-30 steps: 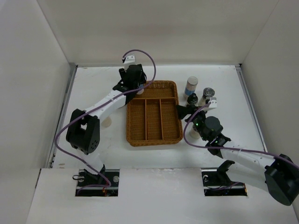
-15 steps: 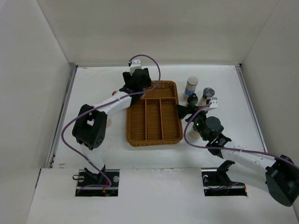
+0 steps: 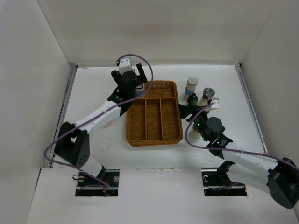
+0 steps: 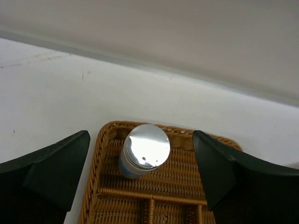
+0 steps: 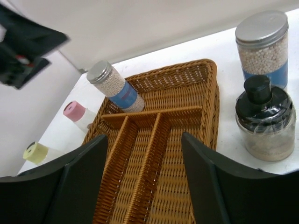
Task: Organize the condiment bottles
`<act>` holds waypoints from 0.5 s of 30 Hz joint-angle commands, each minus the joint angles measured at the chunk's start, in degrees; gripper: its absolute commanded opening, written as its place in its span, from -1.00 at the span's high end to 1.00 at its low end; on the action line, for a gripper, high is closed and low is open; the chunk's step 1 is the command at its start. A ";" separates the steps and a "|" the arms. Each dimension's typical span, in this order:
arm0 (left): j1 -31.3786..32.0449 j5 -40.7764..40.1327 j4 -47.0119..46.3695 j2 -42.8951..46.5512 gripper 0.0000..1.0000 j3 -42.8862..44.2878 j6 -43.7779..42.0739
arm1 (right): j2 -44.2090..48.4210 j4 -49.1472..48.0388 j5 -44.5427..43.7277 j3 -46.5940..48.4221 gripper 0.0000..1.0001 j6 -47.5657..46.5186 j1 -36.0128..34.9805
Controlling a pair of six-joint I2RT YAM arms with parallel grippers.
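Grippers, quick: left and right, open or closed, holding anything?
Left gripper: open, holding nothing; a silver-capped bottle stands untouched in the wicker tray ahead of it.
Right gripper: open, holding nothing.

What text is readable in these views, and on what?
None readable in any view.
Silver-capped bottle in the tray: blue label, nothing legible.
Second silver-capped bottle, outside it: blue label, nothing legible.
Black-capped bottle: no label seen.
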State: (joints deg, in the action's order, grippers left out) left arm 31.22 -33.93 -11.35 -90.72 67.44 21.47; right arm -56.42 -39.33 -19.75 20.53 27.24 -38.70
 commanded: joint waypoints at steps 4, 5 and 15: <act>2.39 -3.16 -15.88 18.09 -0.60 -14.68 2.07 | 3.34 1.88 -0.38 2.66 0.11 0.26 0.24; 3.35 -2.55 -16.33 20.47 -0.44 -17.23 2.52 | 2.99 3.37 -0.64 3.36 0.22 0.35 0.51; 12.85 4.22 -25.55 33.50 0.35 -47.20 15.16 | -1.75 20.95 -5.04 16.45 0.00 -1.05 8.32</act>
State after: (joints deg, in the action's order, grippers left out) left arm 42.96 -31.99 -30.79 -58.06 24.91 30.28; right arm -56.64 -23.14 -22.35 30.79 27.38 -32.36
